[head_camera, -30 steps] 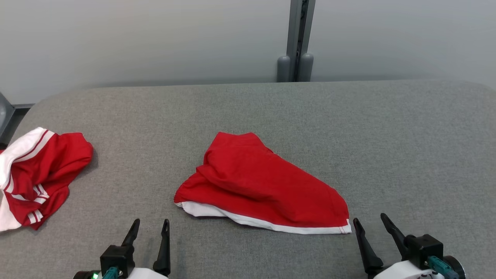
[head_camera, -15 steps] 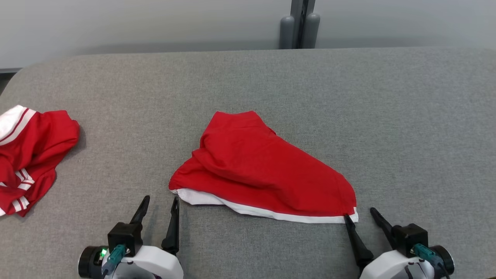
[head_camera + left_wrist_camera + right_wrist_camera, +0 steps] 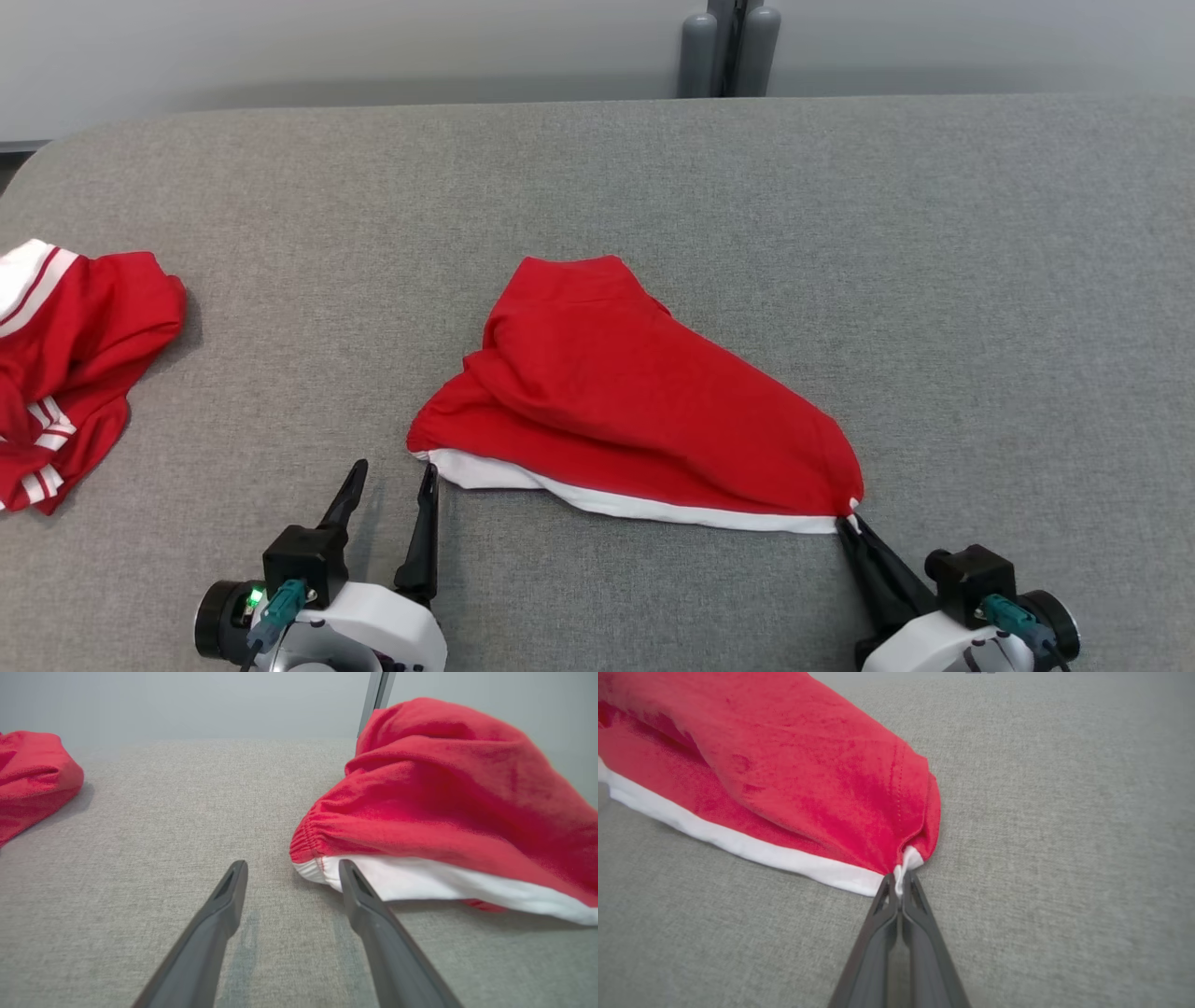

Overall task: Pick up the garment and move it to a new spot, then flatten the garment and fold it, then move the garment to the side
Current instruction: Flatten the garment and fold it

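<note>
Where the head view looks down on the grey table, the red, white-hemmed garment lies crumpled, its near right corner pinched in the closed right gripper, the left gripper spread open just beside its near left corner. From the left wrist, one finger sits just beside that gathered corner. From the right wrist, both fingers clamp the hem's white tip.
</note>
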Controlling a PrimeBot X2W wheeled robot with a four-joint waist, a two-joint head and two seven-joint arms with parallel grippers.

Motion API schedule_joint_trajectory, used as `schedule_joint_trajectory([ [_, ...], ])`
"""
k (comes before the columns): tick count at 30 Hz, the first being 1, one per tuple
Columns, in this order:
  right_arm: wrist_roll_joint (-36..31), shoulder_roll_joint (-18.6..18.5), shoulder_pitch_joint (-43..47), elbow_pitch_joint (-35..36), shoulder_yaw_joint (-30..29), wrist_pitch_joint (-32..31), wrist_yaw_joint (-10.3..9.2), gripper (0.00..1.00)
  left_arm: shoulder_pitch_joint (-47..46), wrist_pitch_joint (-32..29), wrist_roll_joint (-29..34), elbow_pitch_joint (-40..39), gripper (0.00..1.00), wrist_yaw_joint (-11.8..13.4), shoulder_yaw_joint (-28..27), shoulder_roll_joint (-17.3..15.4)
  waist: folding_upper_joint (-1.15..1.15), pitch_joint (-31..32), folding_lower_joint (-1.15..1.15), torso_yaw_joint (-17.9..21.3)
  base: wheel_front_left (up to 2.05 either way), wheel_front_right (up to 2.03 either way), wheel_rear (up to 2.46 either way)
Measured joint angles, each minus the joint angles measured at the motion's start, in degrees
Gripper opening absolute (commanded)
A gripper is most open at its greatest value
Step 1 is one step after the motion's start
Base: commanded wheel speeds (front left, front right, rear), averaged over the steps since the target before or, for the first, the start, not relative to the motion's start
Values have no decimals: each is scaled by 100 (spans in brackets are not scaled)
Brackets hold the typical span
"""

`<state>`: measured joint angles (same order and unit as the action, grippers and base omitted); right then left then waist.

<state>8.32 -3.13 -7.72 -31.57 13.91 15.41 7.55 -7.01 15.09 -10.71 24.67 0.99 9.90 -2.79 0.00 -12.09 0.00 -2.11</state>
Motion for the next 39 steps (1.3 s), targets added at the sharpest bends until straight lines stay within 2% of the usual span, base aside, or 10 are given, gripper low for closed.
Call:
schedule_joint_trajectory([
  [11, -29, -142, -48, 258, -428, -25, -1, 0, -76, 0, -207, 236, 100, -264, 249, 5, 0, -102, 0, 171, 0, 0, 0],
  [26, -81, -165, -237, 300, -517, -26, -4, 0, -177, 0, -330, 218, 100, -573, 453, 0, 0, -213, 0, 278, 0, 0, 0],
  [27, -81, -164, -238, 299, -519, -26, -4, 0, -177, 0, -345, 221, 90, -578, 471, 1, 0, -215, 0, 281, 0, 0, 0],
  [28, -81, -162, -248, 299, -517, -26, -4, 0, -177, 0, -345, 227, 55, -592, 483, 2, 0, -216, 0, 283, 0, 0, 0],
  [29, -81, -160, -261, 301, -516, -26, -4, 0, -177, 0, -345, 231, 25, -598, 487, 2, 0, -217, 0, 285, 0, 0, 0],
  [30, -81, -159, -269, 302, -517, -26, -4, 0, -177, 0, -346, 245, 0, -598, 490, 2, 0, -218, 0, 286, 0, 0, 0],
  [39, 11, -133, -347, 598, -604, -26, -4, 0, -176, 0, -288, -20, 0, -641, 387, 5, 0, -154, 0, 253, 0, 0, 0],
])
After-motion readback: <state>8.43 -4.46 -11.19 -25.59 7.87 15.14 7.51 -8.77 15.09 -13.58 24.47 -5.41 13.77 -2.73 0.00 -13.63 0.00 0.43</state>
